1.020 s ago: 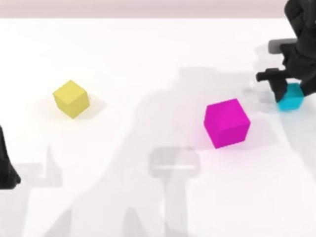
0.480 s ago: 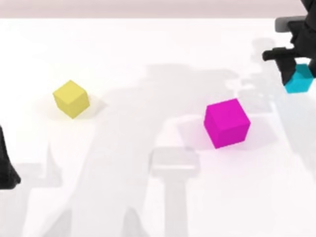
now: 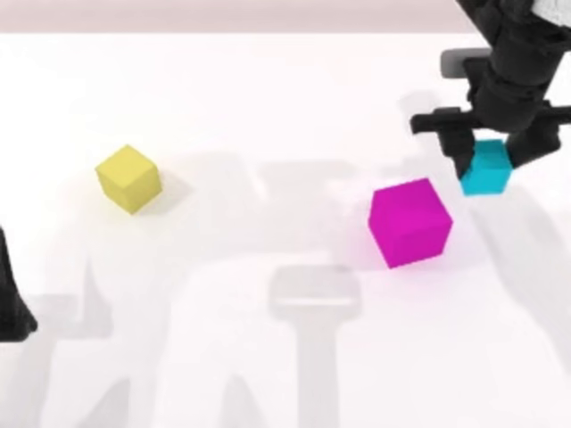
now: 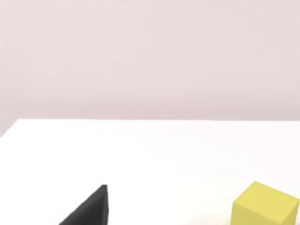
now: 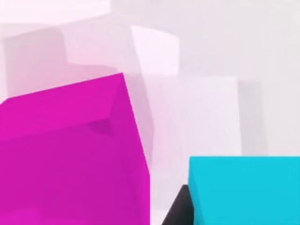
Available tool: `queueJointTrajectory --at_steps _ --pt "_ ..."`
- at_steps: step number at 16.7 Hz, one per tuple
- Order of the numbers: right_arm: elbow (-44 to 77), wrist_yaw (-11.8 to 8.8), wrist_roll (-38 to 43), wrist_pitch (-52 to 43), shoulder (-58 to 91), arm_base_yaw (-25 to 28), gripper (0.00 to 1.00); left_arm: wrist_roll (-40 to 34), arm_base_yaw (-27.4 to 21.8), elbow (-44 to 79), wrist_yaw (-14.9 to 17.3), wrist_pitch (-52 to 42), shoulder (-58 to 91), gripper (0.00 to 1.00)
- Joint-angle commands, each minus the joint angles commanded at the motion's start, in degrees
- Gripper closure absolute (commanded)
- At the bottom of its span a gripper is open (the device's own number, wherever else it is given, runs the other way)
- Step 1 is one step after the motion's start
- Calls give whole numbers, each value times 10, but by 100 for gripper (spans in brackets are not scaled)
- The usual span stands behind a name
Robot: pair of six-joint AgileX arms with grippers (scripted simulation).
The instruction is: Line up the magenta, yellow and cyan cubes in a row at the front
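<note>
My right gripper (image 3: 489, 159) is shut on the small cyan cube (image 3: 486, 175) and holds it above the table, just behind and to the right of the large magenta cube (image 3: 410, 221). The right wrist view shows the cyan cube (image 5: 243, 190) against one dark finger (image 5: 180, 208), with the magenta cube (image 5: 70, 154) close beside it. The dull yellow cube (image 3: 129, 178) rests alone at the left and also appears in the left wrist view (image 4: 265, 204). My left arm (image 3: 11, 303) is parked at the left edge; one finger (image 4: 91, 211) shows far to the side, gripper open and empty.
The white table (image 3: 268, 116) carries only the three cubes and the arms' shadows. Its back edge (image 3: 268, 34) meets a pale wall. Bare surface lies between the yellow and magenta cubes and along the front.
My right gripper lifted the cyan cube off the table at the far right, then carried it left toward the magenta cube. The other cubes and the left arm stayed still.
</note>
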Motion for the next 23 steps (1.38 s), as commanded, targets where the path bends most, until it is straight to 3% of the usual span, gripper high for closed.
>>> queueJointTrajectory --at_steps 6,9,16,23 --pt "-238 3 216 50 -162 182 100 0 0 0 0 0 0 0" --pt "-295 5 273 69 -216 237 100 0 0 0 0 0 0 0" --pt "-309 5 280 80 -218 243 100 0 0 0 0 0 0 0" --pt "-396 6 283 216 -175 246 100 0 0 0 0 0 0 0"
